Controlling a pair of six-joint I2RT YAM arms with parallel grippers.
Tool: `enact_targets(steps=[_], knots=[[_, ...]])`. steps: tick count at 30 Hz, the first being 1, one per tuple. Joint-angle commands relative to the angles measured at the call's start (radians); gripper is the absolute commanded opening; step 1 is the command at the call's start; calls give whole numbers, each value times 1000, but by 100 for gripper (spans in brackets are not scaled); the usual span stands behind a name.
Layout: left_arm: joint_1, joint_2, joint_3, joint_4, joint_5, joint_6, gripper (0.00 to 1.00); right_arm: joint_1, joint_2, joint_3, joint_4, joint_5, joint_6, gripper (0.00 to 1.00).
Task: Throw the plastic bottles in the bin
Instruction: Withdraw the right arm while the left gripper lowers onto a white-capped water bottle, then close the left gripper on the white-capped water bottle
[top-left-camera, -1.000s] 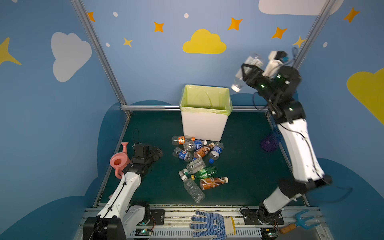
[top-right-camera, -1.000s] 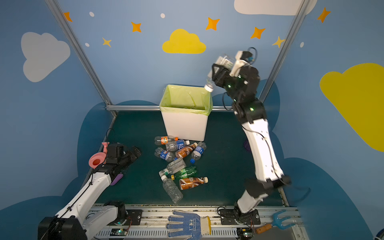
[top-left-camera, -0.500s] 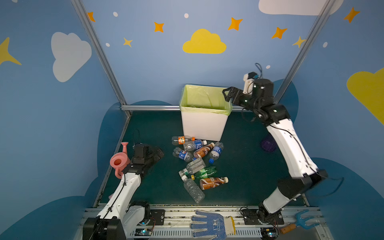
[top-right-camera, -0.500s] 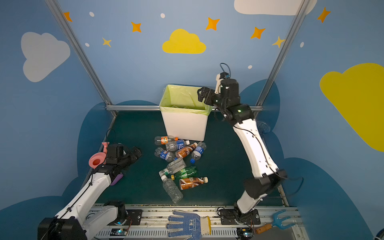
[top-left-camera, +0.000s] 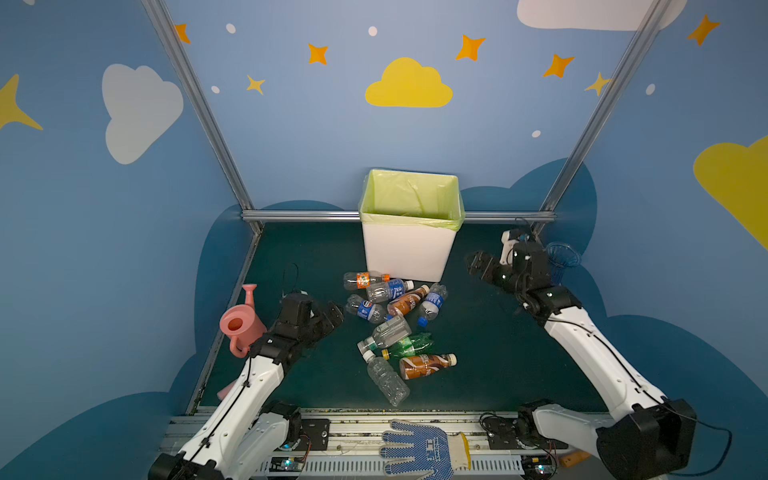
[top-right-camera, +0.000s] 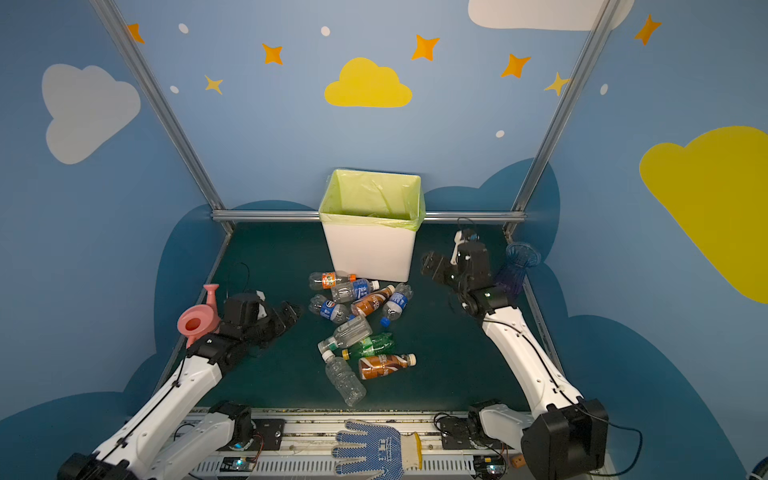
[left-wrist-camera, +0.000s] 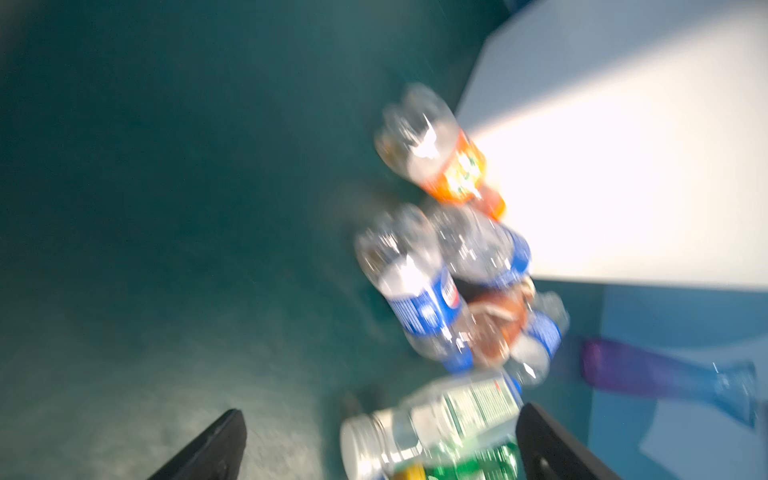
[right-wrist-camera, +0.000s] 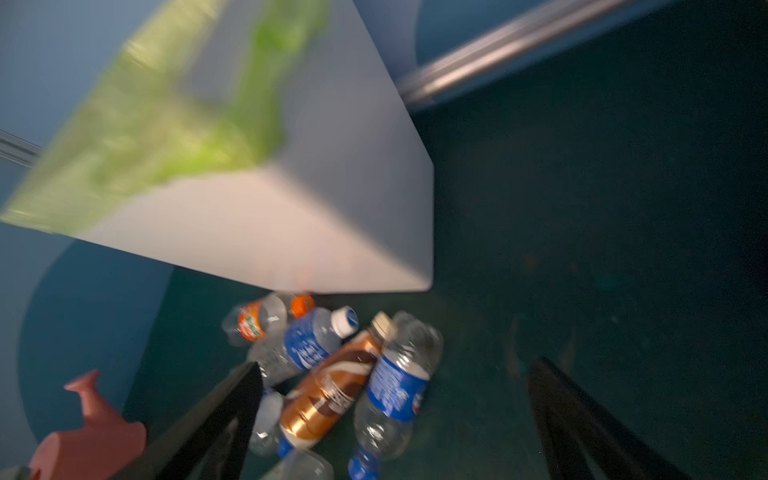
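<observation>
The plastic bottles (top-left-camera: 388, 332) look empty: light, thin-walled, slippery and apt to roll, so a hold across the mid-body seems best. They lie heaped on the worktop (top-left-camera: 478, 353) before the bin (top-left-camera: 405, 257). The left end effector (top-left-camera: 330, 311), jaws apart and empty, hovers just beside the heap; the right end effector (top-left-camera: 473, 264), likewise spread, hangs beside the bin.

You're in a robot test cell dressed as a playroom, not a real room: blue panel walls (top-left-camera: 291, 145) printed with a yellow cloud (top-left-camera: 408, 85) and orange stars (top-left-camera: 318, 53), framed by bare aluminium posts (top-left-camera: 199, 108), close in a dark green mat (top-left-camera: 490, 353). Along your near edge, a slotted metal rail (top-left-camera: 353, 428) carries white arm bases (top-left-camera: 552, 424), exposed circuit boards (top-left-camera: 286, 463) and a dotted work glove (top-left-camera: 419, 451). On the mat: a lined bin (top-left-camera: 405, 253), loose plastic bottles (top-left-camera: 390, 332), a pink watering can (top-left-camera: 241, 328).
</observation>
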Motion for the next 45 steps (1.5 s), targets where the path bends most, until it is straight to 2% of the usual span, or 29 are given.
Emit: enact_targets(steps=[1,6,10,12,17,21,30,35,39,45], knots=[[-85,-27,-27,-104,17,-109,100,-35,-140,-115,53,7,63,98],[-207,-72,-42,-172,42,-221,100,-94,-244,-301,63,26,123,98],[-319,-82,-69,-152,32,-320,98,-134,-275,-353,76,-6,124,98],[-391,-82,-93,-117,5,-376,97,-147,-274,-358,77,-30,113,98],[-598,-58,-150,-27,-142,-528,93,-171,-253,-360,61,-75,98,98],[-705,5,-144,9,-210,-576,92,-181,-245,-371,62,-92,95,98],[-804,187,-130,177,-290,-625,92,-206,-274,-393,56,-148,48,98],[-814,313,-121,269,-289,-643,89,-231,-277,-394,43,-179,28,98],[-814,375,-105,274,-291,-672,80,-254,-285,-400,34,-197,23,98],[-814,368,-87,246,-312,-665,58,-281,-312,-418,33,-210,23,98]])
